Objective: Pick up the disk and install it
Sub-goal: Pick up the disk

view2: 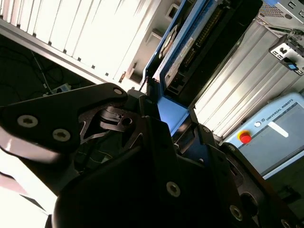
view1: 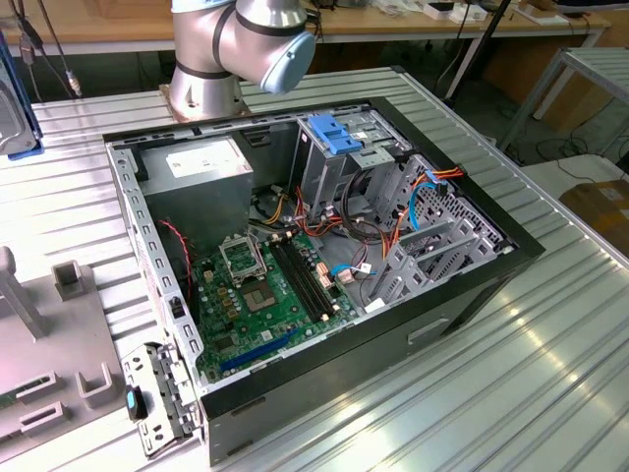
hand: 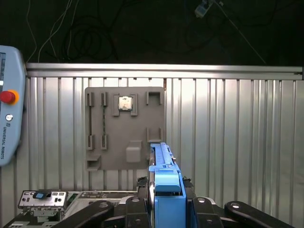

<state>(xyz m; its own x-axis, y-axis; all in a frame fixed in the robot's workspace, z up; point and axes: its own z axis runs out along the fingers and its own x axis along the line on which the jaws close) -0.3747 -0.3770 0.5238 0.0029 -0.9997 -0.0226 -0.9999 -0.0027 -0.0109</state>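
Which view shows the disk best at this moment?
The second wrist view: the disk turns its narrow connector end to that camera, with a blue rail along its side, held in the gripper. The first wrist view shows the disk edge-on, mostly a blue rail rising out of the gripper.

Black computer case (view1: 324, 383) lying open on a ribbed metal table (view1: 511, 374). Inside, green motherboard (view1: 265, 295) flat on the floor, grey power-supply box (view1: 201, 167) in the far corner towards the exterior view's left, blue latch plate (view1: 332, 133) atop a metal drive cage (view1: 319, 177) at the back. Red and orange cables (view1: 378, 236) strung just beside the cage. In the first wrist view, grey fixture plate (hand: 124, 142) flat on the table, small chip (hand: 124, 103) seated in one slot
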